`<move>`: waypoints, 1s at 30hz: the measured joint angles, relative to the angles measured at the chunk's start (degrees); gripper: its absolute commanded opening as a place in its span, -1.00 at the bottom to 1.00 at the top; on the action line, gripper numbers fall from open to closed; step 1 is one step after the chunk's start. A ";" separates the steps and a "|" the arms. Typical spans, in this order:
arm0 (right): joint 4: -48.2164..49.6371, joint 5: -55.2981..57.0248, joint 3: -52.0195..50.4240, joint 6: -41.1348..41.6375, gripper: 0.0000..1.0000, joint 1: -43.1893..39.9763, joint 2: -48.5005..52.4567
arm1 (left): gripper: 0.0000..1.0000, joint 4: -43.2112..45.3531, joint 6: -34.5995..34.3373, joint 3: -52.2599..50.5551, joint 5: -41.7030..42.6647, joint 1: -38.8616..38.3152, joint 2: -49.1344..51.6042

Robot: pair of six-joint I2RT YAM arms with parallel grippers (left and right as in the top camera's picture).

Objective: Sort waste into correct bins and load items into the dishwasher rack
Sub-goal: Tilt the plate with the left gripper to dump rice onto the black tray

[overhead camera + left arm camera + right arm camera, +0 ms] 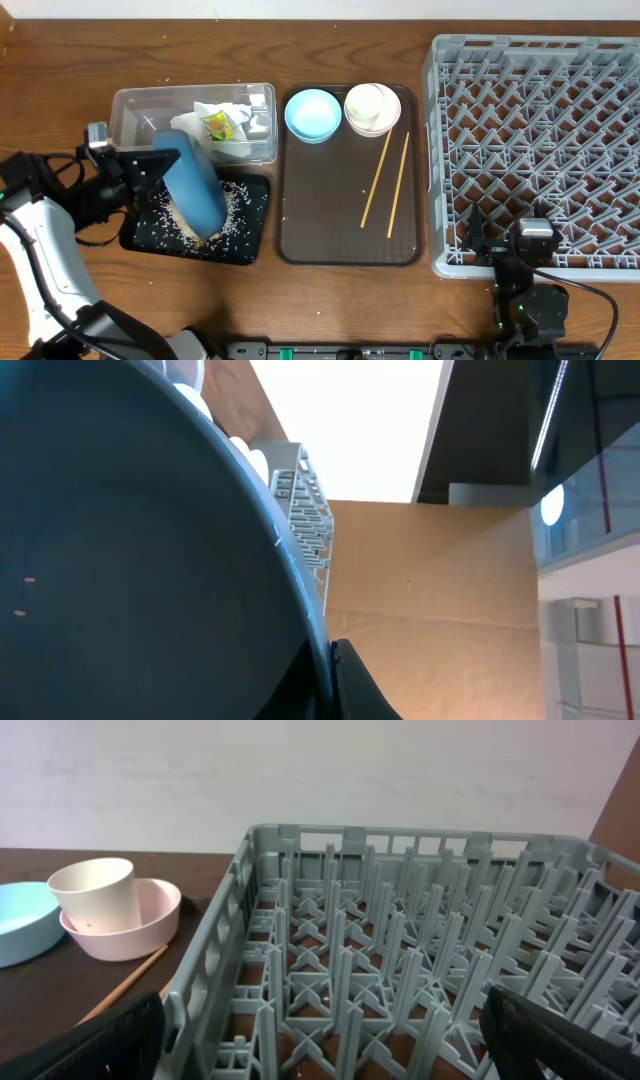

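Note:
My left gripper (160, 166) is shut on the rim of the dark-blue plate (196, 185) and holds it tilted on edge over the black tray (255, 225), where white rice grains (236, 200) lie scattered. The plate fills the left half of the left wrist view (130, 560). The clear tub (130, 105) holds the white napkin (235, 118) and the yellow-green wrapper (216, 126). The light-blue bowl (313, 113), the white cup (370, 103) inside the pink bowl (384, 125) and the chopsticks (385, 180) rest on the brown tray. My right gripper (528, 238) is open and empty at the front edge of the grey rack (540, 150).
The brown serving tray (320, 220) lies between the bins and the rack. In the right wrist view, the pink bowl (150, 920) with the cup (95, 892) stands left of the rack wall (215, 960).

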 measured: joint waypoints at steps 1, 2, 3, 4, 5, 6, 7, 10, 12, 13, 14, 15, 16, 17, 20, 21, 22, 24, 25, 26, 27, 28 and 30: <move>0.00 0.00 0.00 0.00 0.98 0.00 0.00 | -0.88 0.02 0.17 -0.33 0.17 0.26 0.00; 0.00 -0.02 0.00 0.00 0.98 0.00 0.00 | -0.88 0.15 0.42 -0.66 0.59 0.59 0.00; 0.00 -0.02 0.00 0.00 0.98 0.00 0.00 | -0.88 0.44 0.70 -0.92 1.18 0.87 0.00; 0.00 -0.02 0.00 0.00 0.99 0.00 0.00 | -0.87 0.66 1.11 -1.09 1.90 1.14 -0.02; 0.00 0.00 0.00 0.00 0.99 0.00 0.00 | -0.88 0.76 1.36 -1.14 2.45 1.40 0.00; 0.00 -0.02 0.00 0.00 0.98 0.00 0.00 | -0.88 0.87 1.51 -1.14 2.99 1.60 0.00; 0.00 0.00 0.00 0.00 0.98 0.00 0.00 | -0.88 0.87 1.68 -1.14 3.52 1.84 0.00; 0.00 -0.02 0.00 0.00 0.98 0.00 0.00 | -0.88 0.90 1.92 -1.14 4.33 2.21 0.00; 0.00 -0.02 0.00 0.00 0.99 0.00 0.00 | -0.88 0.87 2.10 -1.14 4.52 2.23 0.00; 0.00 -0.02 0.00 0.00 0.99 0.00 0.00 | -0.88 0.87 2.12 -1.14 4.57 2.23 -0.02; 0.00 -0.02 0.00 0.00 0.99 0.00 0.00 | -0.88 0.90 2.19 -1.14 4.63 2.23 0.00; 0.00 0.00 0.00 0.00 0.99 0.00 0.00 | -0.88 0.87 2.29 -1.14 4.68 2.23 0.00; 0.00 -0.02 0.00 0.00 0.99 0.00 0.00 | -0.88 0.87 2.32 -1.14 4.70 2.23 0.00; 0.00 -0.02 0.00 0.00 0.98 0.00 0.00 | -0.88 0.87 2.34 -1.14 4.68 2.23 0.00; 0.00 0.00 0.00 0.00 0.98 0.00 0.00 | -0.88 1.03 2.51 -1.14 4.70 2.23 0.00; 0.00 0.00 0.00 0.00 0.98 0.00 0.00 | -0.88 1.05 2.60 -1.14 4.70 2.23 0.00; 0.00 -0.02 0.00 0.00 0.98 0.00 0.00 | -0.88 1.05 2.73 -1.14 4.70 2.23 0.00; 0.00 -0.02 0.00 0.00 0.98 0.00 0.00 | -0.88 1.05 2.78 -1.14 4.70 2.23 0.00; 0.00 0.00 0.00 0.00 0.98 0.00 0.00 | -0.88 1.05 2.80 -1.14 4.70 2.23 0.00; 0.00 -0.02 0.00 0.00 0.99 0.00 0.00 | -0.88 1.05 2.82 -1.14 4.70 2.23 0.00; 0.00 -0.02 0.00 0.00 0.99 0.00 0.00 | -0.88 1.05 2.78 -1.14 4.70 2.19 0.00; 0.00 0.00 0.00 0.00 0.99 0.00 0.00 | -0.88 1.05 2.71 -1.14 4.70 2.12 0.00; 0.00 -0.02 0.00 0.00 0.99 0.00 0.00 | -0.88 1.05 2.38 -1.14 4.70 1.79 0.00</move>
